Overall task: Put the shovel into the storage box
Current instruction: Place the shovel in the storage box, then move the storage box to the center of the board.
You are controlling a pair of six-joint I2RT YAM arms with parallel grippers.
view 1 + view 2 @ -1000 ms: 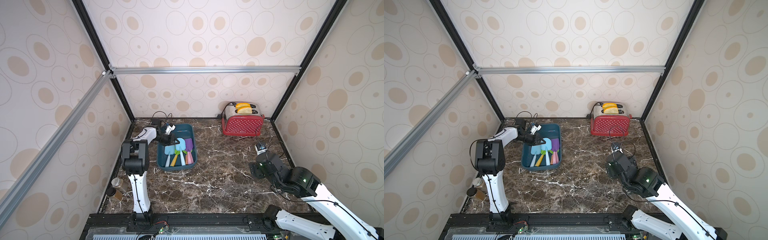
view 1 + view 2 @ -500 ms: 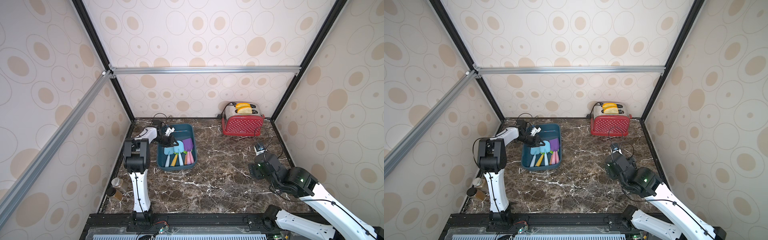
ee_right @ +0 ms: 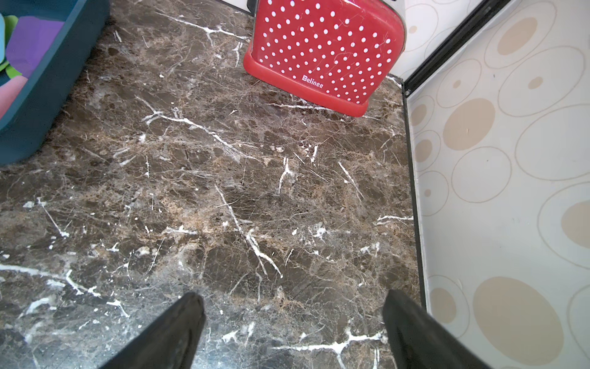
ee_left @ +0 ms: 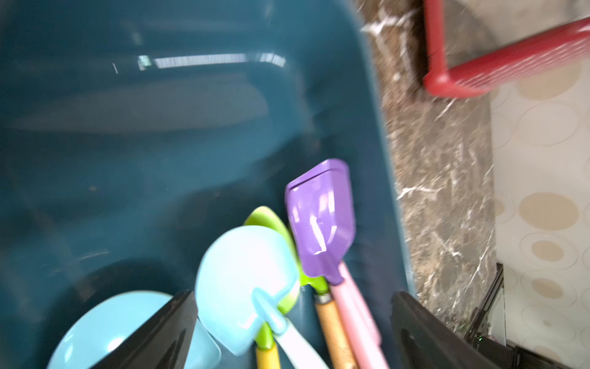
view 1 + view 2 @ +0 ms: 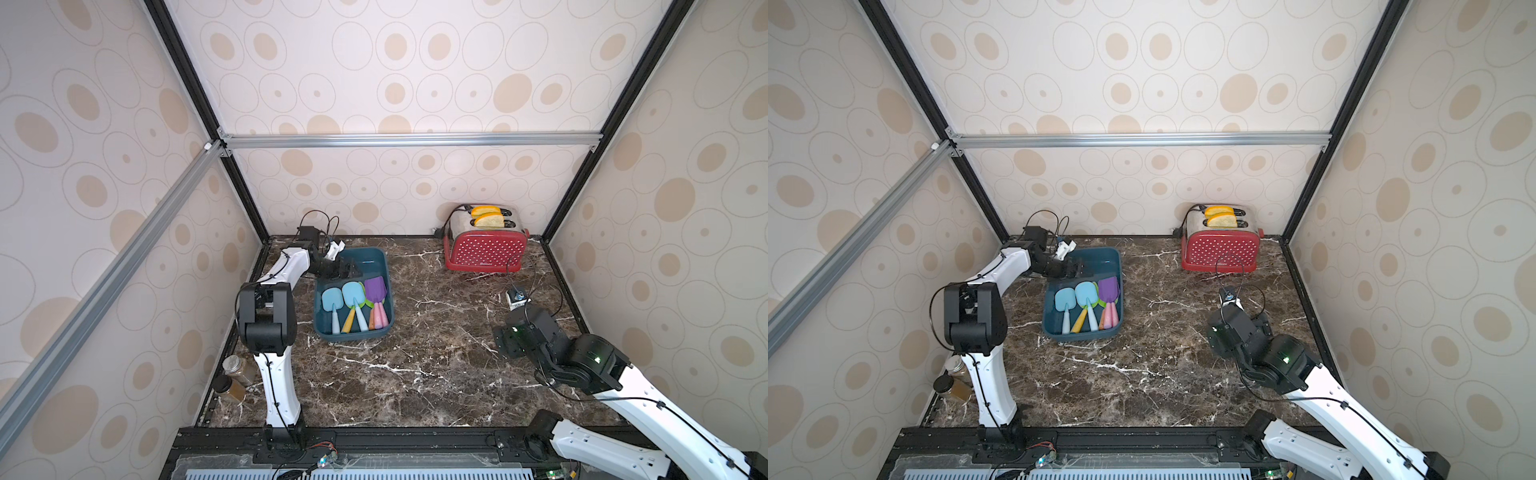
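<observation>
Over the storage box point(image 5: 368, 264), the left gripper point(image 4: 292, 300) has opened wide; the right gripper point(image 3: 292, 295) stands open, empty.

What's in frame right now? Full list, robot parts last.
storage box: 1, dark teal, left side of table, beside the left arm
toy shovels: at least 4, overlapping; blades light blue (2), green, purple; in the box's near half
toaster: 1, red with white dots, back right
bread slices: 2, yellow-brown, in the toaster's slots
jars: 2, clear with brownish contents, left table edge
table: 1, dark brown marble
left gripper: 1, black, open and empty, over the box
right gripper: 1, black, open and empty, over bare table, right side
</observation>
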